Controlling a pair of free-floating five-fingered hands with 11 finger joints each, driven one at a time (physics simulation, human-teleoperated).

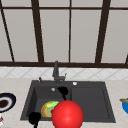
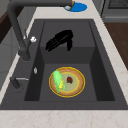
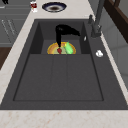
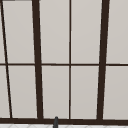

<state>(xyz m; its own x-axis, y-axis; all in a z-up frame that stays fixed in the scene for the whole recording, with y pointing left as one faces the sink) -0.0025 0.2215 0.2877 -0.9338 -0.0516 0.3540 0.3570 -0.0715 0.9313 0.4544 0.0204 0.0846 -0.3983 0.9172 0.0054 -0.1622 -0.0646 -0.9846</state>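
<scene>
Pale window panes with dark bars fill the wall behind the sink (image 1: 105, 100), and the upper view gives me the same panes with the faucet (image 4: 55, 122) tip at the bottom edge.

From the front I see my left hand (image 1: 34, 118) low at the sink's near left corner; I cannot tell how it is set. My right hand (image 1: 63, 90) hangs over the left basin, just under the faucet. The left side view shows it best: fingers (image 2: 53, 43) straight and close together, thumb pointing down, holding nothing. In the right side view the same hand sits above the plate (image 3: 51, 49), apart from it.

The plate, yellow-rimmed, lies flat on the floor of the left basin. On it lie a green corn cob (image 2: 58, 81) toward the faucet side and a small red piece (image 2: 69, 80) near the middle.

A big red ball (image 1: 67, 115) sits in front of the sink's near edge. On the counter I see a dark bowl (image 1: 5, 102) at left and a blue dish (image 1: 125, 105) at right.
</scene>
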